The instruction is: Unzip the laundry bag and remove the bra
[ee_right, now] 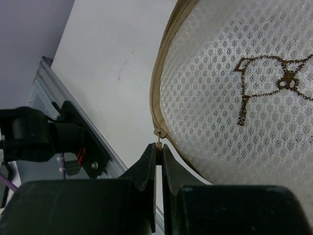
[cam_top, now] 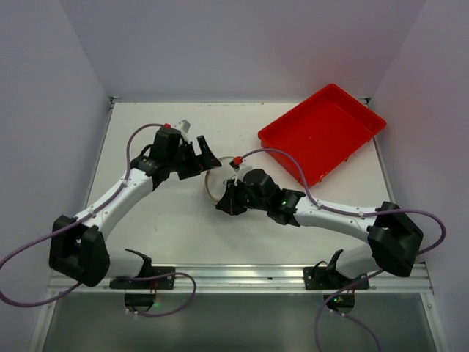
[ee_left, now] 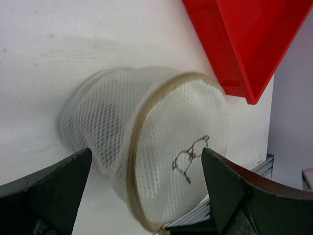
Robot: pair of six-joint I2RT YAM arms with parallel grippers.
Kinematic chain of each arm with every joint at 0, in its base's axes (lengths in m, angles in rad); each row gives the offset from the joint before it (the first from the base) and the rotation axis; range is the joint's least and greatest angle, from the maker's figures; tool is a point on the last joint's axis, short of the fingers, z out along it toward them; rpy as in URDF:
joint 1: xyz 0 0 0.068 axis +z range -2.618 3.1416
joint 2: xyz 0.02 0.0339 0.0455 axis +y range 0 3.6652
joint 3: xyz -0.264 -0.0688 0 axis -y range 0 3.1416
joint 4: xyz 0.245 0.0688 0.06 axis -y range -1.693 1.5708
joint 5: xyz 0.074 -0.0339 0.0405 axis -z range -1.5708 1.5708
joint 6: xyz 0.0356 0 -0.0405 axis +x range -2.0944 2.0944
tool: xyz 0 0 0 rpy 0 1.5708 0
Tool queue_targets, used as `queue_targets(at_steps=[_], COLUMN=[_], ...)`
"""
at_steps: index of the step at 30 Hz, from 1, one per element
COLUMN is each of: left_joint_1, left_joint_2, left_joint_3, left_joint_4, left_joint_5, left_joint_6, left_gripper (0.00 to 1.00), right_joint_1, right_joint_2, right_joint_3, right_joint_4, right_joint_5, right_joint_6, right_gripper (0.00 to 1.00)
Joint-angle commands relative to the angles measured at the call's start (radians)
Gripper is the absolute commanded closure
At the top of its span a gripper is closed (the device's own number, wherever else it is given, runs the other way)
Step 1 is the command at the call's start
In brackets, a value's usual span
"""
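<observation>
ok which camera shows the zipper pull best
The right wrist view: the zipper pull sits close up at the laundry bag rim, pinched by the right hand. The left wrist view shows the bag's zipper band but no clear pull; in the top view the right arm hides it.

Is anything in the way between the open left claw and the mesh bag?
Nothing visible. The open left gripper faces the laundry bag directly; the red tray lies off to one side.
</observation>
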Motion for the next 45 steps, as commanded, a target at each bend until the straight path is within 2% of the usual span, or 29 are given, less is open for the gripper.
queue_targets(at_steps=[1,5,7,11,12,13,14,16,17,18,21,27,29,33,36,37,38,40,41,43,44,45], left_joint_1=[0.003,0.001,-0.003,-0.083,-0.094,-0.098,-0.1,-0.102,-0.1,-0.1,-0.089,-0.08,-0.082,-0.109,-0.192,-0.212,-0.236,-0.241,-0.241,-0.241,-0.241,-0.241], left_joint_2=[-0.168,-0.293,-0.296,-0.279,-0.271,-0.264,-0.25,-0.245,-0.245,-0.248,-0.273,-0.346,-0.397,-0.512,-0.616,-0.638,-0.671,-0.692,-0.71,-0.718,-0.715,-0.709], left_joint_3=[-0.142,-0.277,-0.299,-0.327,-0.325,-0.324,-0.322,-0.322,-0.321,-0.321,-0.316,-0.356,-0.417,-0.555,-0.688,-0.718,-0.738,-0.749,-0.735,-0.65,-0.61,-0.565], left_joint_4=[-0.032,-0.003,0.016,0.096,0.111,0.111,0.111,0.108,0.108,0.103,0.073,-0.018,-0.021,0.028,0.115,0.138,0.152,0.151,0.136,0.033,-0.005,-0.086], left_joint_5=[-0.095,-0.083,-0.052,-0.047,-0.053,-0.061,-0.064,-0.079,-0.084,-0.087,-0.109,-0.152,-0.147,-0.11,-0.115,-0.113,-0.116,-0.113,-0.124,-0.193,-0.227,-0.259], left_joint_6=[-0.081,-0.127,-0.149,-0.198,-0.207,-0.21,-0.21,-0.21,-0.212,-0.209,-0.195,-0.153,-0.159,-0.26,-0.387,-0.409,-0.431,-0.416,-0.405,-0.359,-0.341,-0.292], left_gripper=[0.03,0.07,0.13,0.28,0.41,0.49,0.66,0.82,0.96,1.0,1.0,1.0,1.0,1.0,1.0,0.96,0.84,0.69,0.56,0.42,0.29,0.24], right_joint_1=[0.001,0.007,0.015,0.025,0.025,0.025,0.025,0.025,0.025,0.025,0.019,-0.186,-0.202,-0.208,-0.206,-0.206,-0.206,-0.206,-0.206,-0.206,-0.208,-0.206], right_joint_2=[0.039,0.071,0.08,0.085,0.076,0.066,0.056,0.011,-0.027,-0.047,-0.116,-0.36,-0.398,-0.366,-0.327,-0.32,-0.32,-0.334,-0.343,-0.377,-0.391,-0.406], right_joint_3=[0.06,0.071,0.076,0.073,0.071,0.062,0.053,0.022,0.001,-0.013,-0.062,-0.275,-0.282,-0.251,-0.242,-0.24,-0.24,-0.247,-0.25,-0.254,-0.254,-0.253], right_joint_4=[0.125,0.144,0.149,0.142,0.138,0.126,0.116,0.09,0.049,0.023,-0.051,-0.141,-0.155,-0.181,-0.166,-0.167,-0.17,-0.189,-0.198,-0.229,-0.239,-0.25], right_joint_5=[0.021,0.015,0.01,0.016,0.018,0.023,0.027,0.05,0.064,0.07,0.098,0.072,0.084,0.06,-0.005,-0.014,-0.019,-0.01,-0.007,-0.005,0.003,0.007], right_joint_6=[0.066,0.073,0.075,0.075,0.072,0.069,0.061,0.049,0.037,0.026,-0.025,-0.026,-0.064,-0.136,-0.175,-0.181,-0.19,-0.198,-0.209,-0.218,-0.226,-0.227], right_gripper=[1.0,1.0,1.0,1.0,1.0,1.0,1.0,1.0,1.0,1.0,1.0,1.0,1.0,1.0,1.0,1.0,1.0,1.0,0.98,0.83,0.77,0.62])
